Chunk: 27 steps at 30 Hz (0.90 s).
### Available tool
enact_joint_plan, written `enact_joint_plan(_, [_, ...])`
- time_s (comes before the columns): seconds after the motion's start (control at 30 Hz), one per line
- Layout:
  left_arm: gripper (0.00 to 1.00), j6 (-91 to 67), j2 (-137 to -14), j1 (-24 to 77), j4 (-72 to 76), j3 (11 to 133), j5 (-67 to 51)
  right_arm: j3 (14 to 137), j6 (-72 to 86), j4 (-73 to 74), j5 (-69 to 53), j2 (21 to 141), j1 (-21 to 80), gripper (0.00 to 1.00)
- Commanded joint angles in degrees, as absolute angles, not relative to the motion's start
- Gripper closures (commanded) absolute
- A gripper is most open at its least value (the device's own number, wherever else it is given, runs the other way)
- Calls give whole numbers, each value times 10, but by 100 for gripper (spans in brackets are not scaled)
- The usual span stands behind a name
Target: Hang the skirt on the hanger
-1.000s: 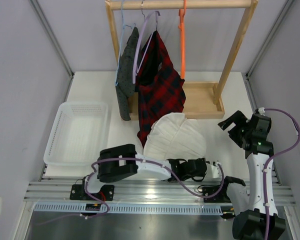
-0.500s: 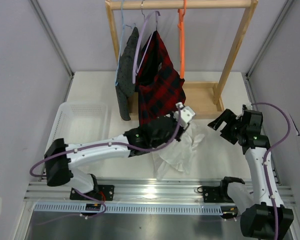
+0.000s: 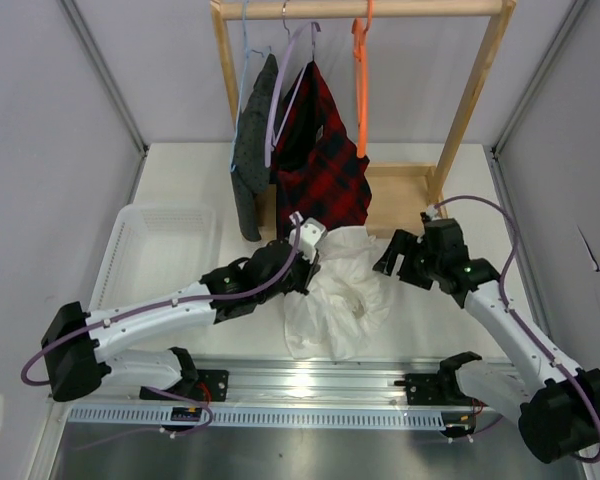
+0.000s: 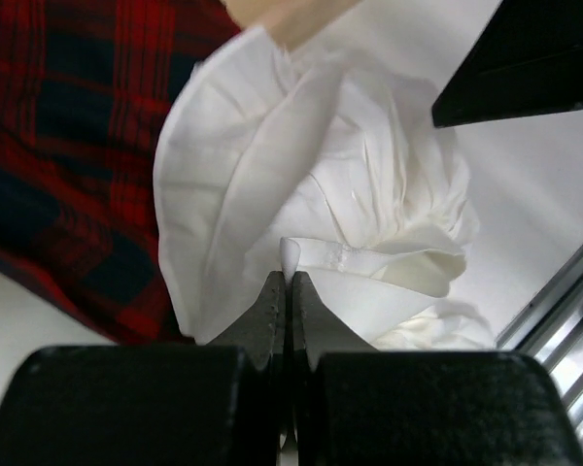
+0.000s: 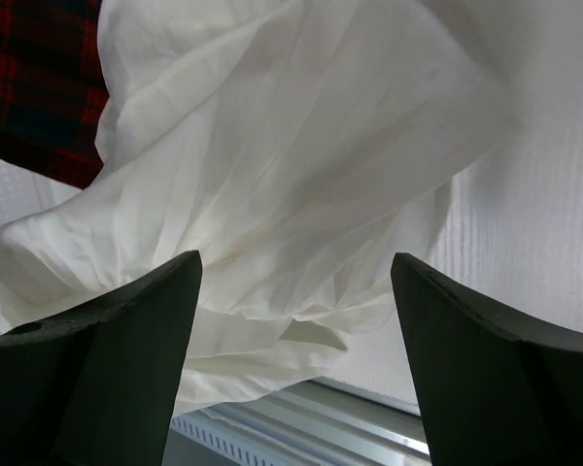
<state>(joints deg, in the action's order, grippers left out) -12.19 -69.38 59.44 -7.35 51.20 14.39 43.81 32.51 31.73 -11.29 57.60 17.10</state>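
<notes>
Hanging from the left end effector (image 4: 290, 282), which is clamped on its upper edge, the white crinkly fabric skirt (image 3: 340, 300) droops to the white desk (image 3: 435, 320). The right end effector (image 3: 395, 255), opened wide, faces it from its right. The thin orange triangular hanger (image 3: 361, 80) hangs well behind.

Lab cell: grey panels (image 3: 40, 200), aluminium rail (image 3: 310, 379)

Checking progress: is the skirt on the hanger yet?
Off. The skirt hangs bunched from the left gripper; the hanger is bare.
</notes>
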Motion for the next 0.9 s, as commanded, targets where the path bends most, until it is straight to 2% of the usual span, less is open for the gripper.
enact_joint_plan(0.0, [100,-183,-662,582,-85,455,136,425,359,294,-66,574,235,18])
enact_joint_plan(0.27, [100,-198,-687,556,-108,454,141,410,461,352,88,488,424,25])
enact_joint_plan(0.3, [100,-199,-695,548,-118,465,141,390,508,386,121,450,478,30])
enact_joint_plan(0.4, [100,-198,-695,543,-120,469,140,377,541,400,155,426,526,33])
enact_joint_plan(0.53, [100,-190,-693,538,-125,480,134,351,577,383,170,439,585,41])
enact_joint_plan(0.6, [100,-186,-691,537,-129,486,134,341,604,375,190,454,627,42])
enact_joint_plan(0.87, [100,-180,-691,536,-144,509,127,312,629,319,244,511,644,44])
